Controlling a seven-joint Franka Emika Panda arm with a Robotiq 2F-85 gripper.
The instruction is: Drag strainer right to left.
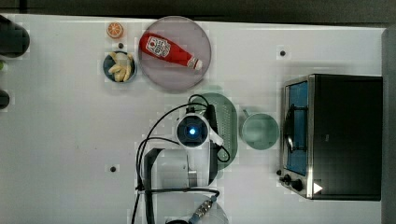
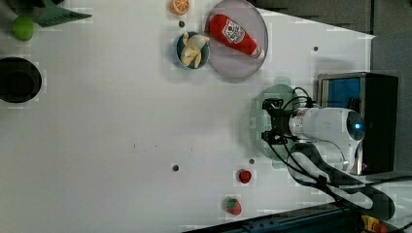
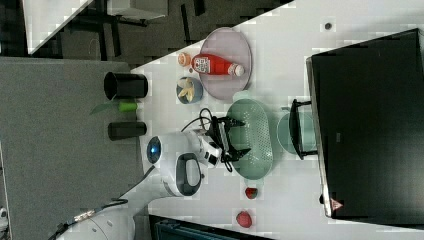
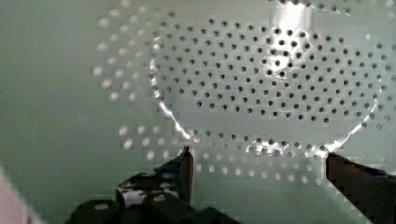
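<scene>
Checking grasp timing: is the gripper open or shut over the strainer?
Open. In the wrist view the gripper shows two fingertips set wide apart, with the strainer's holes between them and nothing clamped.

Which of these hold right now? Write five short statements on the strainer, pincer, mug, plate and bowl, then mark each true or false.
1. The pincer is open above the strainer. True.
2. The ketchup bottle lies in the strainer. False: it lies on the grey plate.
3. In the top view, the mug sits between strainer and toaster oven. True.
4. The mug holds banana pieces. False: they are in the small bowl.
5. The pincer grips the strainer's rim. False: its fingers stand apart over the perforated floor.
</scene>
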